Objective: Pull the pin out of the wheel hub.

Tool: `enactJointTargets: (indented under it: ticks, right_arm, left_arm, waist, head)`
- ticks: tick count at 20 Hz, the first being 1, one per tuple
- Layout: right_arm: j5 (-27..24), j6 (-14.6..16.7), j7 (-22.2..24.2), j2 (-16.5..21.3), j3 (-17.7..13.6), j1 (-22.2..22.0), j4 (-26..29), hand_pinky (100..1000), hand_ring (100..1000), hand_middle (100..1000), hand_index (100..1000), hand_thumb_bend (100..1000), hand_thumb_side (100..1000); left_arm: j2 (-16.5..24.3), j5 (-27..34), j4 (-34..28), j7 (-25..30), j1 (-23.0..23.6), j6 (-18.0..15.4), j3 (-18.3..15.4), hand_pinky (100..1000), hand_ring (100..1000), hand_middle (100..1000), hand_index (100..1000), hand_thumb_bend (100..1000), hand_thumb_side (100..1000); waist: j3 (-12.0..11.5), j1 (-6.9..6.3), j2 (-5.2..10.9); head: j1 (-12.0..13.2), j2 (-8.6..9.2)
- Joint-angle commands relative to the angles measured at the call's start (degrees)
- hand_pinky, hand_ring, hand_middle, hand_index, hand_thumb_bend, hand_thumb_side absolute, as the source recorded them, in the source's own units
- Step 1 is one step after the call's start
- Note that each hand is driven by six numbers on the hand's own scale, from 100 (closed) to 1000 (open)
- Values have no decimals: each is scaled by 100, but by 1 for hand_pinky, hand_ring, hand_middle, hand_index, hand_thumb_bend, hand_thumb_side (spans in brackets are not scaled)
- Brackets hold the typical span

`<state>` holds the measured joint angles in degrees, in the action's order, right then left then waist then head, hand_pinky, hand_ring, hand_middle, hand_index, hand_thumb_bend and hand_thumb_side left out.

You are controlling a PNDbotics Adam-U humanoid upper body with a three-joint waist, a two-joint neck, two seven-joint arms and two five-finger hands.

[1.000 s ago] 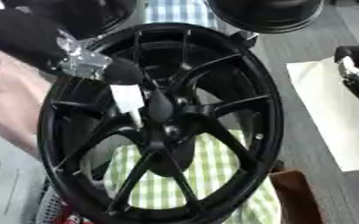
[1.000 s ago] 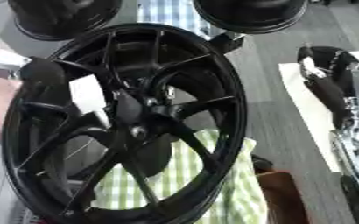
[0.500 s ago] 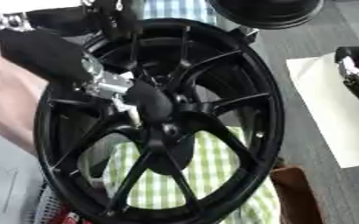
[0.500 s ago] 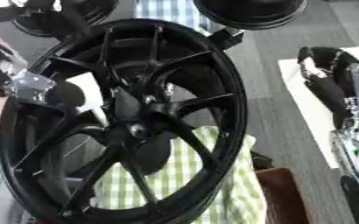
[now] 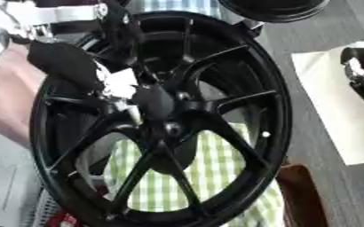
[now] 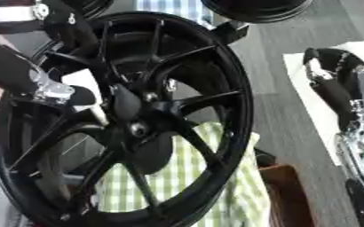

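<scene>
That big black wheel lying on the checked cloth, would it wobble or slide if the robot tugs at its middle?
Probably not much. The black wheel looks like rigid metal with thick spokes, so likely heavy and stiff. It rests on the green checked cloth, which should curb sliding. It sits tilted, so a sideways tug from the left hand at the hub might rock it slightly.

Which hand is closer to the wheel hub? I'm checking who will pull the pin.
Left. The left hand is reaching over the spokes, right beside the wheel hub. The right hand rests off to the wheel's right.
</scene>
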<state>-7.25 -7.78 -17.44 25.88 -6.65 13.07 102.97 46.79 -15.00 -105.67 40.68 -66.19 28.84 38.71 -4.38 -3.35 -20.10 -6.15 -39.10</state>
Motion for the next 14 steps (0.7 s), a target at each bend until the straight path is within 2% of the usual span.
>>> enactJointTargets:
  ticks: [1, 14]
  right_arm:
    - [-38, 10, -21, 63, -29, 49, 64, 823, 757, 613, 699, 276, 428]
    - [-41, 9, -24, 54, -26, 54, 63, 823, 757, 613, 699, 275, 429]
  left_arm:
    - [95, -116, 46, 403, -33, 254, -49, 796, 759, 745, 841, 595, 560]
    - [151, -170, 126, 463, 69, 203, -80, 793, 756, 742, 838, 587, 559]
  waist:
    - [-13, 31, 72]
    - [-21, 41, 42]
  head:
    - [35, 76]
    - [51, 87]
